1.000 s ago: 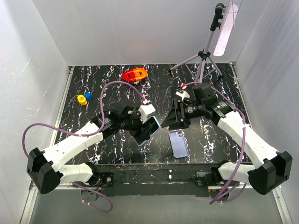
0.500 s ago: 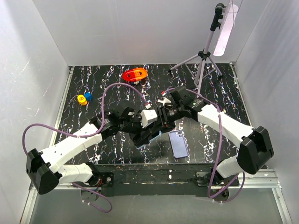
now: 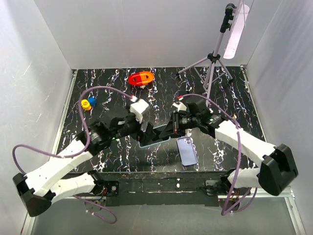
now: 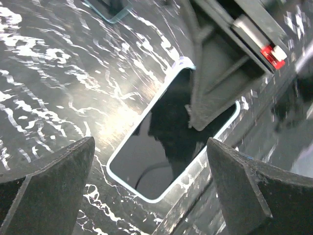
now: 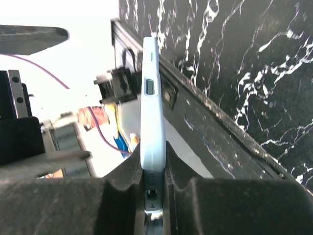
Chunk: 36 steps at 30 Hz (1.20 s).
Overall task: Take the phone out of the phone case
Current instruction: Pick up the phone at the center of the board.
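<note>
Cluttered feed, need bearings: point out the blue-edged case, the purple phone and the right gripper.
blue-edged case (image 4: 156, 143), left wrist view, its dark face
purple phone (image 3: 187, 151), top view, middle of its back
right gripper (image 5: 153, 162), right wrist view, between its fingertips

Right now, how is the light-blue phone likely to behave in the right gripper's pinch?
Probably stiff: the phone stands straight out of the right gripper without sagging. Its glossy screen looks slippery; pinched at one end only, it may pivot.

Phone (image 4: 161, 147), dark screen up, inside pale-blue case (image 5: 152, 122); one end clamped between right fingers (image 5: 122, 186)
</note>
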### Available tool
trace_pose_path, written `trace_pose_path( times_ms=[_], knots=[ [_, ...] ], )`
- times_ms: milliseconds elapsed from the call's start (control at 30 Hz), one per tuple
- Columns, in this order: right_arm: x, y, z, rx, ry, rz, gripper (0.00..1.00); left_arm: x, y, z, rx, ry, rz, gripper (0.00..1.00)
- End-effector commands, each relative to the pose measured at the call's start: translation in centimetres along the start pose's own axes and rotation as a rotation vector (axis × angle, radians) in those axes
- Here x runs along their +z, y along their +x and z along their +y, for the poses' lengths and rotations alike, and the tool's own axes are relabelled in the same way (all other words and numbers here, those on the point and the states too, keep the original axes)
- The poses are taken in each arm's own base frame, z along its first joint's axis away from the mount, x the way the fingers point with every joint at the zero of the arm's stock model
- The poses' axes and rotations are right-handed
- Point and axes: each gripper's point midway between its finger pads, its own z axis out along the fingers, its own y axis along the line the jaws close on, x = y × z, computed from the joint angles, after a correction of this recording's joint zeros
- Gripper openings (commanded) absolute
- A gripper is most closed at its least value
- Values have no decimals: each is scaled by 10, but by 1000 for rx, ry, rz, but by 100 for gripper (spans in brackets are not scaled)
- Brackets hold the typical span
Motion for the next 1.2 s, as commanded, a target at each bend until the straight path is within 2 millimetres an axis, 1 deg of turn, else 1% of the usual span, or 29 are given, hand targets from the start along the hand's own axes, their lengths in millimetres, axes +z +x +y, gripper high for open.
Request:
trace_pose_path(
  times_ms=[0, 33, 67, 100, 133, 167, 233, 300, 367, 400, 467, 533, 567, 667, 700, 867, 933, 1033, 1100, 1167],
  knots=[
    [-29, -40, 42, -55, -182, -256, 1, -42, -38, 60, -376, -425, -242, 98],
    [-36, -45, 45, -48, -205, -302, 1, -52, -32, 69, -469, -498, -253, 98],
    [-41, -48, 47, -36, -230, -341, 1, -58, -29, 74, -555, -541, -274, 98],
    [-47, -51, 52, -40, -267, -384, 1, -60, -26, 75, -625, -553, -284, 98],
    [-51, -54, 53, -31, -288, -425, 1, -60, -25, 74, -680, -551, -296, 98],
    [-57, -55, 61, -42, -326, -453, 1, -61, -24, 73, -757, -542, -312, 98],
    [-67, -59, 71, -41, -375, -512, 1, -53, -29, 60, -892, -448, -340, 98],
    [-78, -62, 81, -51, -425, -566, 1, -43, -41, 48, -997, -321, -394, 98],
    [-85, -63, 83, -46, -445, -603, 1, -36, -56, 35, -1088, -186, -459, 98],
    [-89, -63, 86, -46, -454, -618, 1, -32, -60, 29, -1151, -125, -476, 98],
    [-94, -63, 90, -47, -479, -640, 1, -23, -61, 22, -1216, -34, -507, 98],
    [-98, -61, 94, -43, -505, -639, 1, -21, -71, 17, -1240, 52, -547, 98],
    [-100, -60, 95, -42, -509, -641, 1, -20, -72, 16, -1240, 69, -549, 98],
    [-102, -56, 95, -41, -507, -637, 1, -22, -87, 9, -1219, 167, -590, 94],
    [-101, -56, 94, -37, -501, -632, 1, -23, -92, 2, -1204, 218, -595, 93],
    [-101, -47, 96, -40, -533, -599, 1, -26, -105, -3, -1211, 341, -680, 82],
    [-103, -44, 97, -37, -552, -595, 1, -23, -106, -5, -1224, 378, -680, 74],
    [-105, -40, 97, -43, -562, -598, 1, -17, -110, -11, -1215, 426, -661, 60],
    [-105, -37, 98, -50, -569, -593, 1, -16, -114, -11, -1207, 439, -674, 52],
    [-105, -32, 99, -58, -575, -578, 1, -18, -118, -10, -1179, 441, -698, 42]
  ],
)
